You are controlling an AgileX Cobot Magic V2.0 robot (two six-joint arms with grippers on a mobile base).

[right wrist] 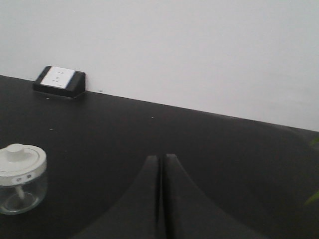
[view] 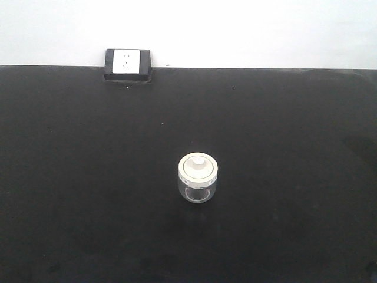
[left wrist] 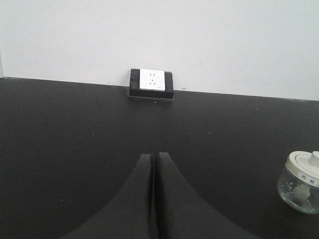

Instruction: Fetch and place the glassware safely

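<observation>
Glass and cream-white stand out against the black surface (view: 70, 177) in the front view: the jar (view: 197, 178) sits upright near the middle, lid (view: 198, 167) on, well clear of the socket box (view: 127, 63) at the back edge. Neither arm shows here.

From the left wrist, the left gripper (left wrist: 154, 164) has its fingers pressed together, holding nothing; the jar stands off to its right, apart from it.

From the right wrist, the right gripper (right wrist: 161, 167) is likewise closed and empty, the jar off to its left. Standing between both arms, the jar looks reachable by either; fetching has not begun.
</observation>
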